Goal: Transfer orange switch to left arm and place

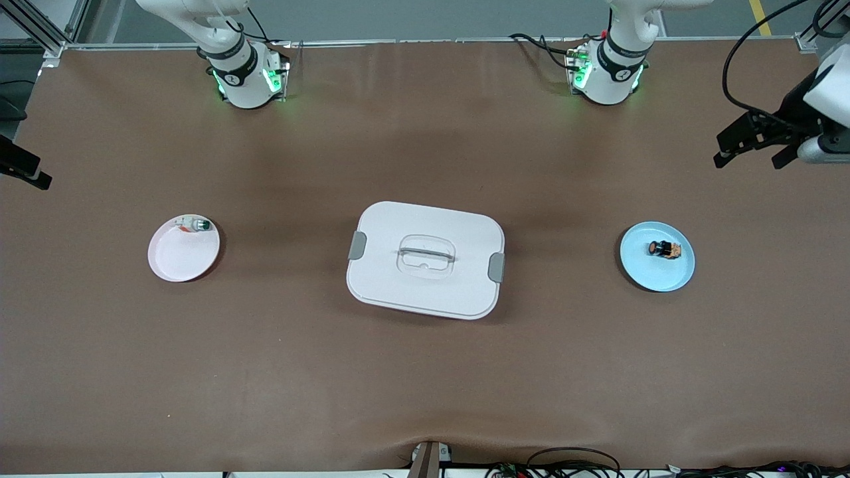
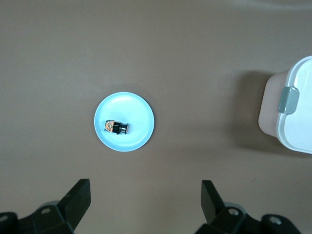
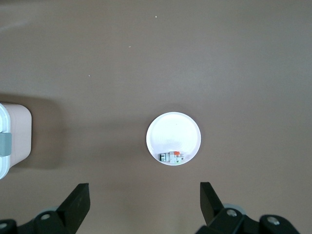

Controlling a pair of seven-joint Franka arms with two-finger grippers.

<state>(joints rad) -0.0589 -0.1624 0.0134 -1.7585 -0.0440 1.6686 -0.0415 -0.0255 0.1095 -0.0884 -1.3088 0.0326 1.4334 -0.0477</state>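
Observation:
The orange switch lies on a blue plate toward the left arm's end of the table. It also shows in the left wrist view, on the blue plate. My left gripper hangs open and empty, high over the table end past that plate; in its own view the jaws stand wide apart. My right gripper is up at the right arm's end, open and empty in its own view. The white box sits mid-table between the two plates.
A pink plate toward the right arm's end holds a small white component with a green cap, also in the right wrist view. The box's ends show in both wrist views. Cables lie along the table's near edge.

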